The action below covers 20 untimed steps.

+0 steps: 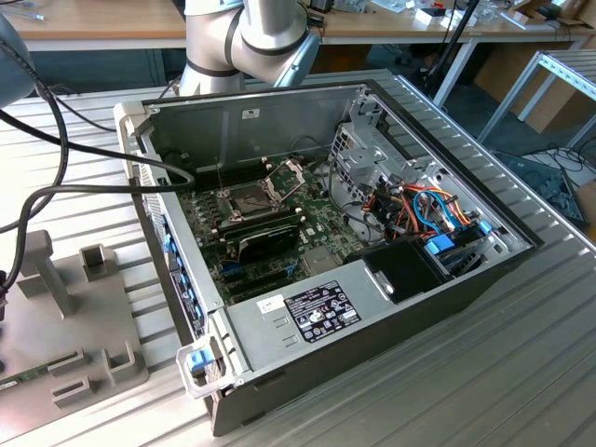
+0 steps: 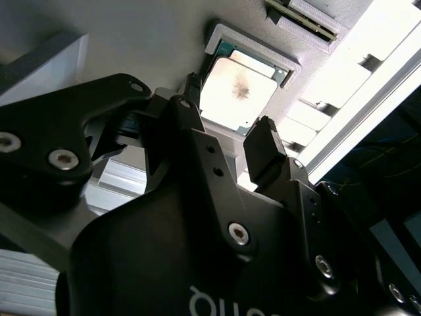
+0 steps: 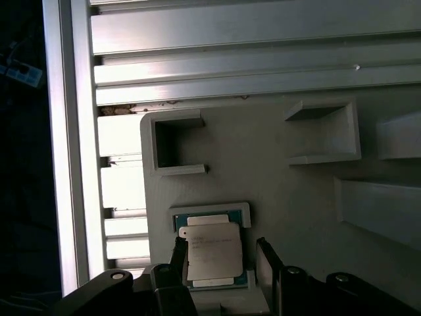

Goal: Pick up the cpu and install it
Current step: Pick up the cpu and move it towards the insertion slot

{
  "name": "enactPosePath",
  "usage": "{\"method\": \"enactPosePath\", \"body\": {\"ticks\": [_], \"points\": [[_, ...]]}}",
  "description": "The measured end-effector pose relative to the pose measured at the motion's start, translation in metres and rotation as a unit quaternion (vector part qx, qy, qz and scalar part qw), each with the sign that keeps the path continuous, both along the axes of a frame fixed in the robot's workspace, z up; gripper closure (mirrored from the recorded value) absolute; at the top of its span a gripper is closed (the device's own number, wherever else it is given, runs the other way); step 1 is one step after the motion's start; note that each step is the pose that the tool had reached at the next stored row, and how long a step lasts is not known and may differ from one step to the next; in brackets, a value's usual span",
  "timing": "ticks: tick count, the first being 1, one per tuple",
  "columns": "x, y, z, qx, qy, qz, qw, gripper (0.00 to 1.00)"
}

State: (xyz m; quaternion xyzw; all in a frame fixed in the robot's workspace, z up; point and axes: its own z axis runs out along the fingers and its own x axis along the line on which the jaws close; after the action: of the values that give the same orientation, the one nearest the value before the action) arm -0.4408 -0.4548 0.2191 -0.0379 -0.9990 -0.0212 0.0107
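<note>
The tool at the cpu
Its fingers are apart, one on each side of the cpu in its tray.

The cpu is showing a dull silver-grey top with a dark smudge and a green edge in the second wrist view. Its holder is looking pale grey, and the gripper matte black. In the exterior view the motherboard is showing green, the cables are glowing blue and orange, and the desk is gleaming silver in ribbed stripes.
</note>
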Motion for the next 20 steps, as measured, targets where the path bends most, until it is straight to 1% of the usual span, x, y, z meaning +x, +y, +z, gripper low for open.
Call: {"method": "enactPosePath", "body": {"ticks": [5, 7, 10, 15, 20], "points": [[0.0, 0.0, 0.0001, -0.0002, 0.0001, 0.0, 1.0, 0.45], [0.0, 0.0, 0.0, -0.0002, 0.0, 0.0, 1.0, 0.32], [0.0, 0.0, -0.0002, -0.0002, 0.0001, 0.0, 1.0, 0.32], [0.0, 0.0, -0.0049, -0.0001, 0.0, 0.0, 1.0, 0.32], [-0.0005, 0.0, -0.008, -0.0002, 0.0001, 0.0, 1.0, 0.32]]}}
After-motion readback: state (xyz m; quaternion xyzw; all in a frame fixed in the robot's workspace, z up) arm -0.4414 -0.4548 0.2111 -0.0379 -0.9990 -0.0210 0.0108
